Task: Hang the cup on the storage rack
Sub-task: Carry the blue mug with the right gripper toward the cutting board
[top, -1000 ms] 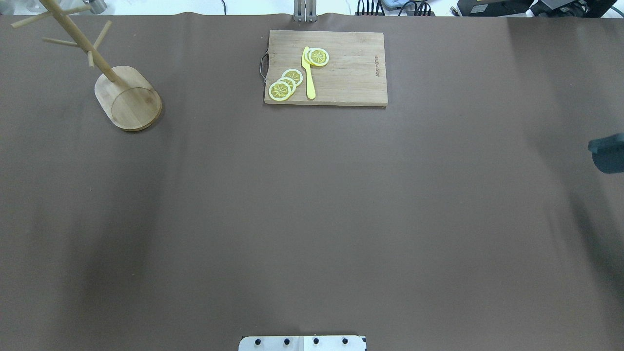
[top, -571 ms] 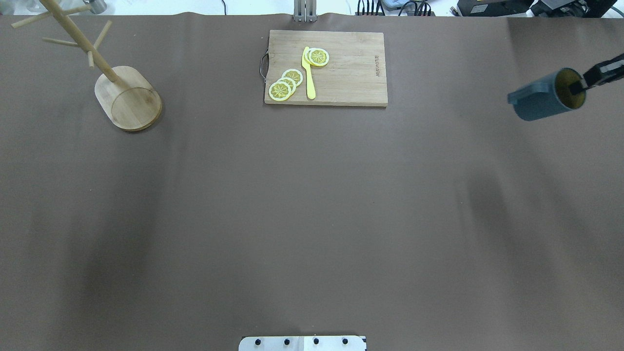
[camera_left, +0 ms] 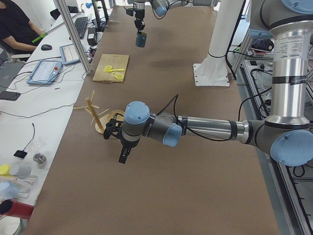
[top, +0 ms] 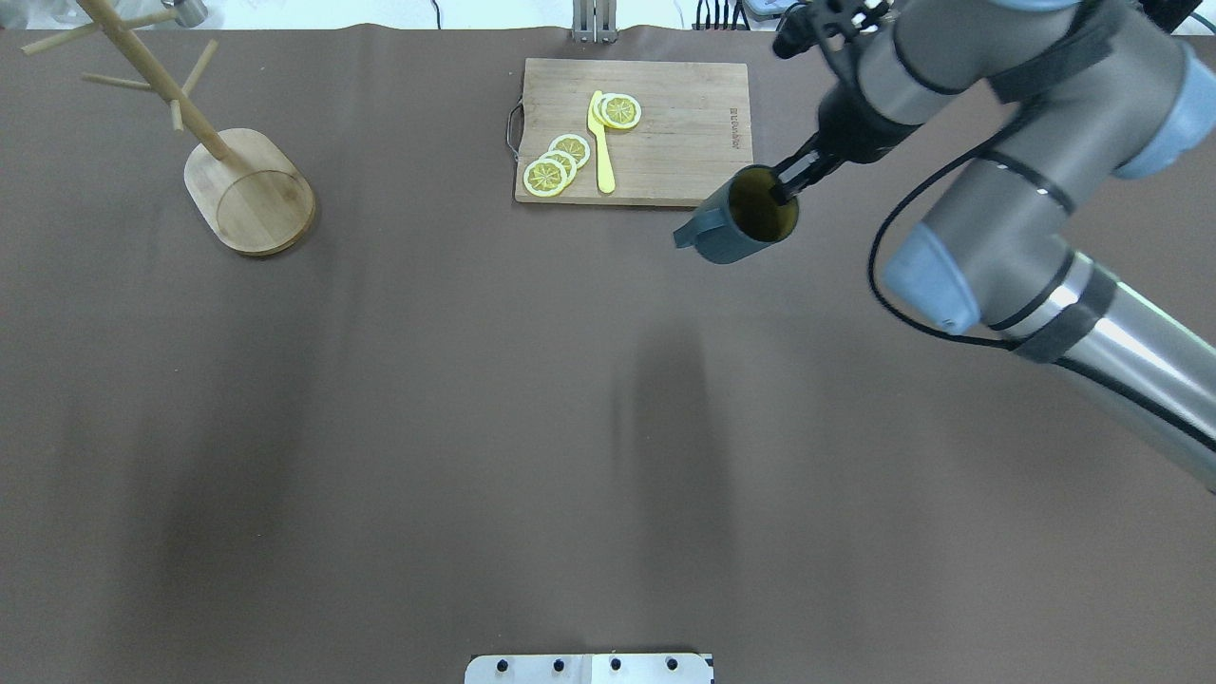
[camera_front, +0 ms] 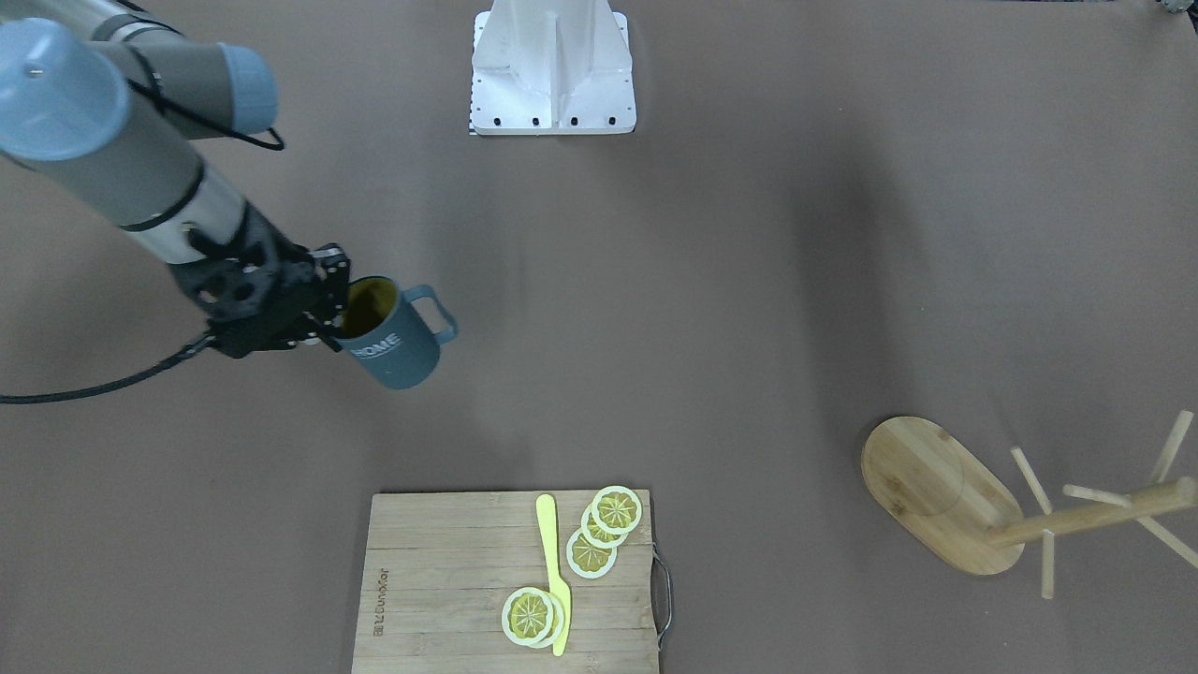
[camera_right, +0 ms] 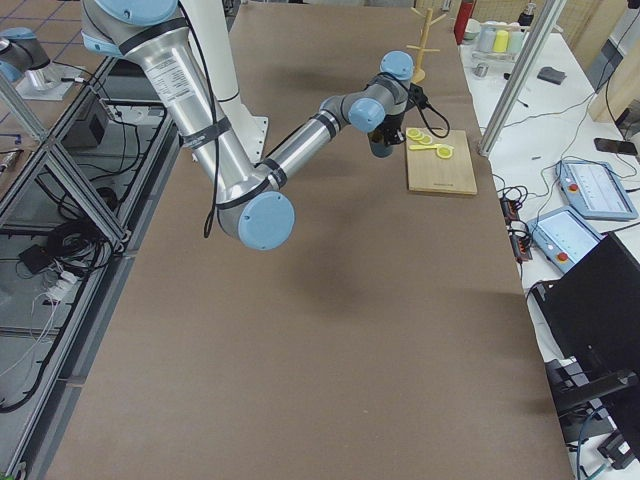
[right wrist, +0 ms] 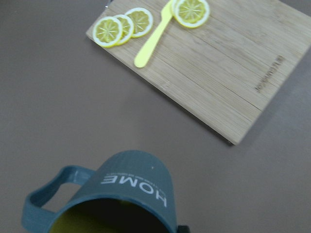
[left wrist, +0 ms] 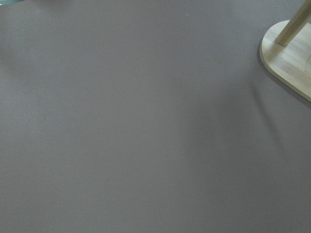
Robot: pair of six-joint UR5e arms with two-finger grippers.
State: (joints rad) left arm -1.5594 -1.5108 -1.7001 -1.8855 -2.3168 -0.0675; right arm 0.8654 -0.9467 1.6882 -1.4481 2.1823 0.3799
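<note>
My right gripper [top: 785, 187] is shut on the rim of the dark teal cup [top: 731, 223], one finger inside its yellowish mouth. It holds the cup tilted above the table, handle toward the rack side, just in front of the cutting board's right corner. The front-facing view shows the gripper [camera_front: 334, 318] and the cup [camera_front: 395, 344] with "HOME" lettering; the right wrist view shows the cup [right wrist: 131, 194] too. The bamboo storage rack [top: 249, 195] stands far left, pegs bare. My left gripper [camera_left: 122, 156] shows only in the exterior left view, near the rack [camera_left: 98, 115]; I cannot tell its state.
A bamboo cutting board [top: 665, 133] at the back middle carries lemon slices [top: 556, 163] and a yellow knife [top: 601, 142]. The robot's white base plate [top: 589, 668] is at the near edge. The rack's oval base [left wrist: 289, 63] shows in the left wrist view.
My right arm has come in from the right edge with the cup and carried it left, from the far right to just in front of the cutting board's right corner.
</note>
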